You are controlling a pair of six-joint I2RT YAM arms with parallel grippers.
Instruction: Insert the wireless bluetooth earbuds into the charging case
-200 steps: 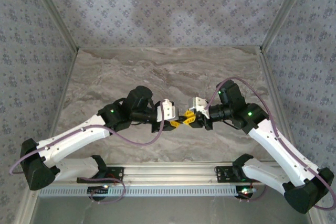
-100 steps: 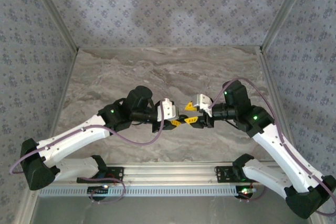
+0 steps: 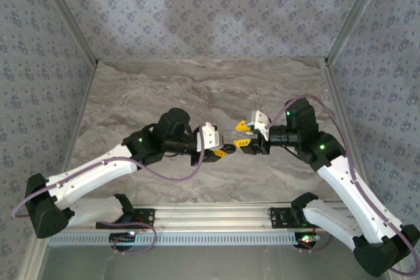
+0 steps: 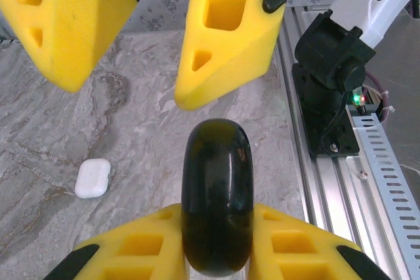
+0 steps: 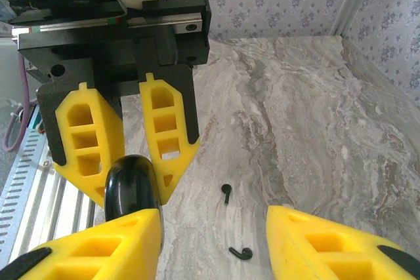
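Above desk (image 5: 315,129) centre: left gripper (image 3: 220,153) pinching black case (image 4: 216,195); right gripper (image 5: 213,227) spread, empty. Earbuds (image 5: 226,193) loose on desk. Next, likely: fine pinch on one earbud.

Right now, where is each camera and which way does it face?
Top external: above and behind the bases, looking down on the table; shows the left end effector and the right end effector.
Left wrist: faces the right arm's base; own fingers grip the black case.
Right wrist: faces the left end effector; own fingers open; earbuds below.
Shared: both wrist views show the black case.
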